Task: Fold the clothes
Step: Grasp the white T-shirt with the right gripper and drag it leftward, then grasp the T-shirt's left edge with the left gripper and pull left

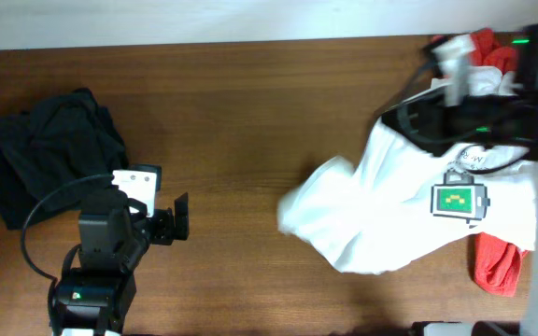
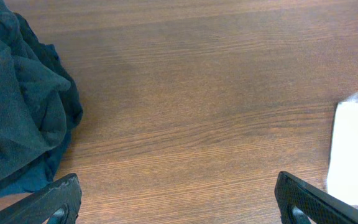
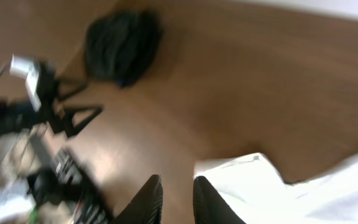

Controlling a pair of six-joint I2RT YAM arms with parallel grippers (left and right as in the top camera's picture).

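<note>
**Item:** white T-shirt (image 1: pixel 390 210), crumpled, on the right half of the table (image 1: pixel 250 103), chest print (image 1: pixel 459 201) facing up.

**Re right gripper** (image 3: pixel 177 183): in the blurred wrist view we see the shirt's edge just right of the fingers (image 3: pixel 149 199), not between them. Fingers are narrowly parted w/ bare wood in the gap.

**Left gripper** (image 2: pixel 182 208): jaws spread wide, empty, well apart from the shirt, near the black garment (image 1: pixel 49 163) bunched at far left.

**Red garment** (image 1: pixel 496 263): touches the shirt's lower right edge. More red fabric at top right.

**Room:** bare wood btw. the black heap & the shirt. The shirt runs to the frame's right edge.
</note>
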